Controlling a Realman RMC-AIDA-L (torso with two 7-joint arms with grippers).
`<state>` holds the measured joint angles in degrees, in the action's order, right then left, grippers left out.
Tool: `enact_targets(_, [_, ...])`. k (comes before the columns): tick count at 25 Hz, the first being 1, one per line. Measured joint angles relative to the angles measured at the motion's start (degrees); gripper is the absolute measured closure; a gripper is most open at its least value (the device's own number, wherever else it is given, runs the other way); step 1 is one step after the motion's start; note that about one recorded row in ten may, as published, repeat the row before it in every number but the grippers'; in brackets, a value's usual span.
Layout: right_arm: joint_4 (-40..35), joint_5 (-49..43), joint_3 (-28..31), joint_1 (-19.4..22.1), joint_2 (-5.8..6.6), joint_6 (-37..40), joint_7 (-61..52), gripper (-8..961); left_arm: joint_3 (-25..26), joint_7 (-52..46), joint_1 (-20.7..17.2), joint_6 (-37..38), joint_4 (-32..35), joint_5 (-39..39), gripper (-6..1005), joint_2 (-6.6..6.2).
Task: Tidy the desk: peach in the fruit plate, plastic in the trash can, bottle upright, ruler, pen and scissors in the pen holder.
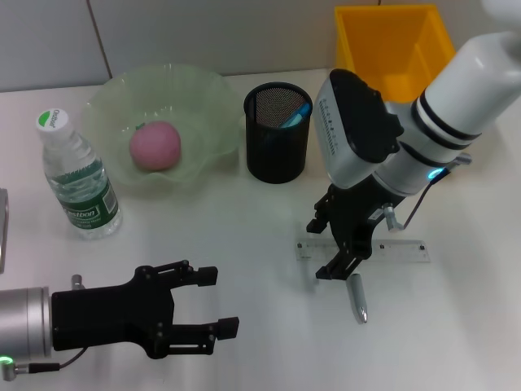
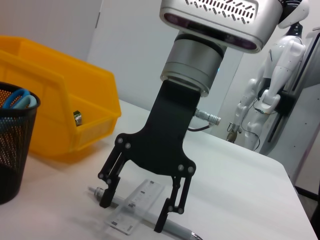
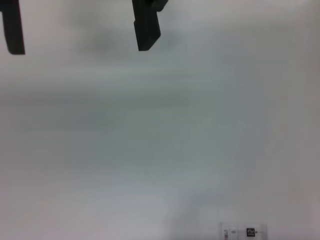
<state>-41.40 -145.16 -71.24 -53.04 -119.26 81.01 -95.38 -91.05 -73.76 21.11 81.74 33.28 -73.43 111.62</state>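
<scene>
Ruler (image 1: 399, 249), clear plastic, lies flat on the white desk (image 1: 244, 236) beneath the right gripper (image 1: 342, 244), whose black fingers hang spread wide above it. The head view hides much of the ruler behind that gripper; the left wrist view shows what it cannot: the ruler (image 2: 135, 205) lies between the two fingers of the right gripper (image 2: 132, 215), and a silver pen (image 2: 175, 227) crosses it, passing under both fingertips. Whether the fingertips touch the pen or the desk cannot be told. In the head view the pen (image 1: 357, 300) pokes out past the gripper toward the robot.

The right wrist view gives little: two dark fingers (image 3: 147, 30) at the picture's edge, well apart, blurred desk surface, and a corner of the ruler (image 3: 243, 232).

The head view shows everything else. The peach (image 1: 155, 146) sits in the pale green fruit plate (image 1: 203, 98); the bottle (image 1: 80, 175) stands upright beside the plate. The black mesh pen holder (image 1: 278, 151) holds the blue-handled scissors (image 1: 295, 114), and the yellow bin (image 1: 391, 41) stands behind it. The left gripper (image 1: 224, 305) hovers low near the robot, fingers wide apart and holding nothing.
</scene>
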Motion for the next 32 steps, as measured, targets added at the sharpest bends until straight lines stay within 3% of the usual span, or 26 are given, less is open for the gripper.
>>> enact_targets(20, [2.83, 1.44, -1.79, -0.47, -0.24, -4.30, 0.18, 201, 0.02, 0.02, -0.46, 0.13, 0.03, -0.01, 137, 0.27])
enact_targets(22, [2.88, 1.70, -1.83, -0.45, -0.25, -4.30, 0.18, 346, 0.04, 0.02, -0.48, 0.16, 0.03, 0.03, 136, 0.27])
enact_targets(28, [3.61, 2.00, -2.35, -0.44, -0.27, -5.80, 0.01, 371, 0.69, 0.02, -0.48, 0.72, 0.03, 0.18, 137, 0.26])
enact_targets(32, [3.84, 2.32, -2.63, -0.43, -0.31, -6.46, -0.14, 518, 1.95, 0.16, -0.59, 1.57, -0.09, 0.10, 137, 0.26])
